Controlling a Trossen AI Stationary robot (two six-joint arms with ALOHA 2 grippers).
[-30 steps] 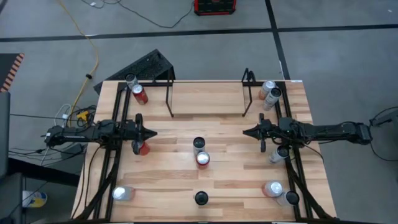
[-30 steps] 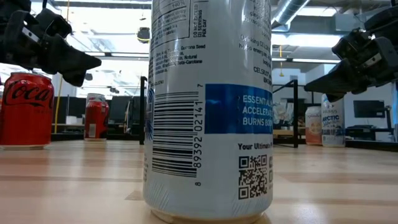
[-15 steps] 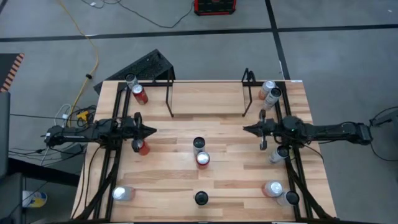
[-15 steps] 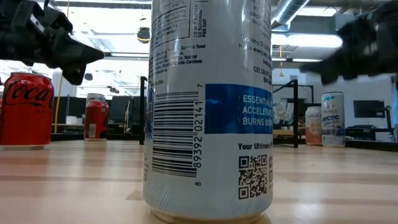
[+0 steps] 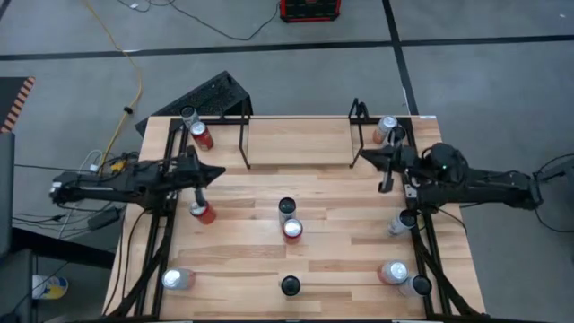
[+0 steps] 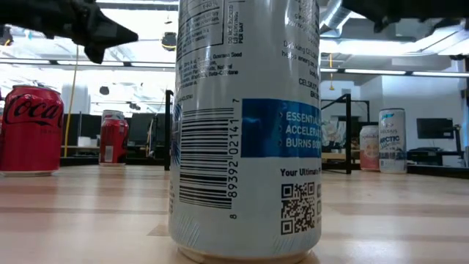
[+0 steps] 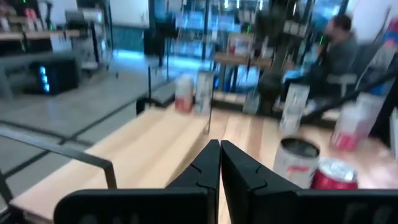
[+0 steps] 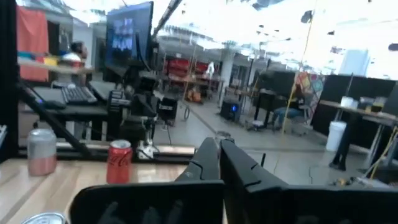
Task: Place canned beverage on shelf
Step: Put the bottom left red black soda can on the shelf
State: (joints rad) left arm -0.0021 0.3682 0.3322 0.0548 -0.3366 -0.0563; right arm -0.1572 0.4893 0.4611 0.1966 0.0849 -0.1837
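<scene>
We see cans scattered across the wooden table (image 5: 260,224) before the shelf (image 5: 296,135), both empty grippers (image 5: 218,172) (image 5: 363,157) pinched together, room blurred.

Bright overhead light; wrist views blurred, perhaps from motion.

The wooden counter (image 5: 269,152) stands on a grey floor (image 5: 502,81) crossed by dark seams. A yellow cable (image 5: 112,40) trails over the floor at far left, well away from a red box (image 5: 309,9) at the far edge. Beyond the counter lies a bright workshop with ceiling lights (image 6: 366,72), desks and a monitor (image 8: 129,34).
</scene>
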